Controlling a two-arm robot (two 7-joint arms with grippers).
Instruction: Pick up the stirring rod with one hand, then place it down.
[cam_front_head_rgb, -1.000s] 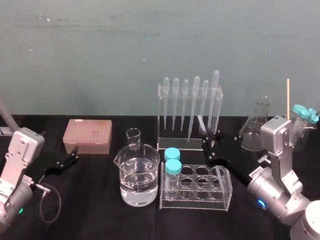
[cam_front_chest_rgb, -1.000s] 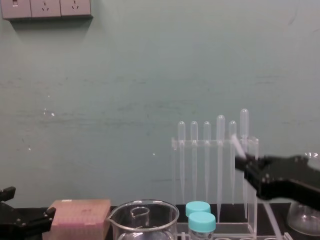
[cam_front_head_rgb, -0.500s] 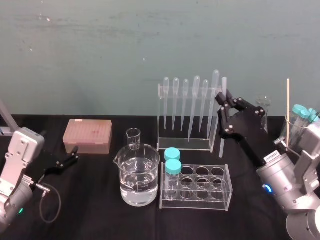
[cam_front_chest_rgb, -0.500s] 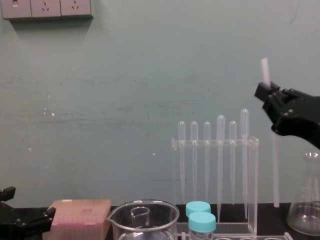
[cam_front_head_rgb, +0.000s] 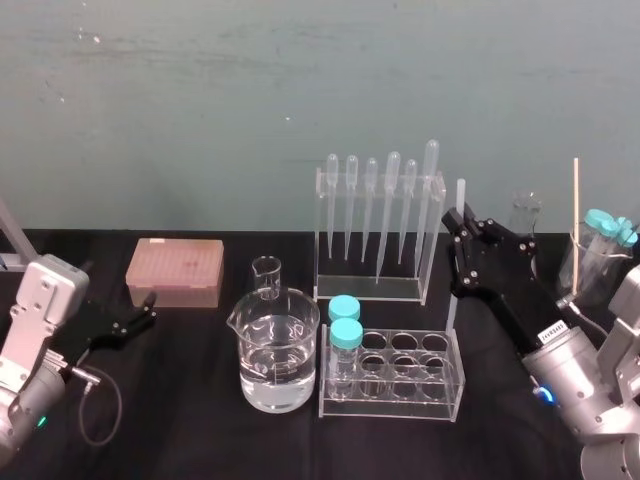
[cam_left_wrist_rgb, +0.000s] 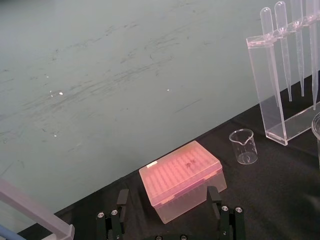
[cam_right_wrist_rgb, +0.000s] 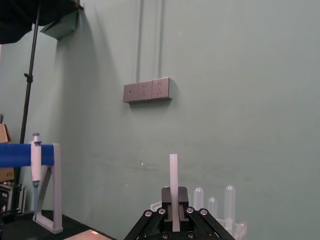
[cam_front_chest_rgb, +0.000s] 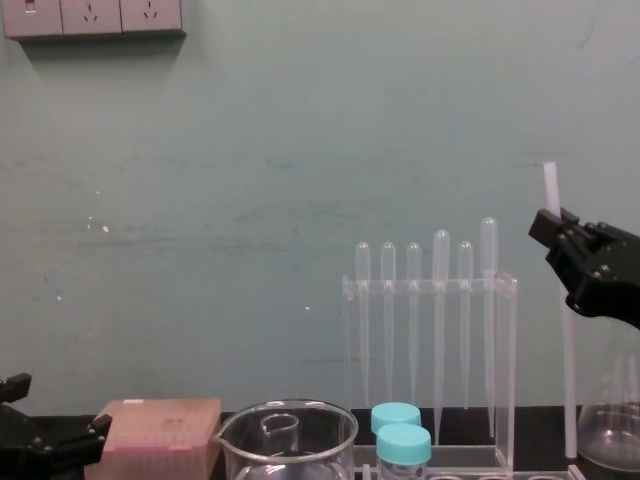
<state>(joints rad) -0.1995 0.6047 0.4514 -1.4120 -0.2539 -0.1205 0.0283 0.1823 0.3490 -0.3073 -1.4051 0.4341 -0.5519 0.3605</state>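
my right gripper (cam_front_head_rgb: 461, 228) pinching stirring rod (cam_front_head_rgb: 461, 193) upright, just right of pipette rack (cam_front_head_rgb: 365, 291), my left gripper (cam_front_head_rgb: 146, 311) spread, parked low beside pink tip box (cam_front_head_rgb: 175, 270)

Black desk (cam_front_head_rgb: 200, 410) carries: pink box (cam_front_head_rgb: 175, 272) centre left, small beaker (cam_front_head_rgb: 267, 277), large water-filled beaker (cam_front_head_rgb: 277, 350), pipette stand (cam_front_head_rgb: 378, 232), tube rack (cam_front_head_rgb: 392, 375) lower centre.

Seemingly six pipettes (cam_front_head_rgb: 391, 175), at least five vials (cam_front_head_rgb: 345, 335), three beakers (cam_front_head_rgb: 278, 360), one stirring rod (cam_front_head_rgb: 460, 195).
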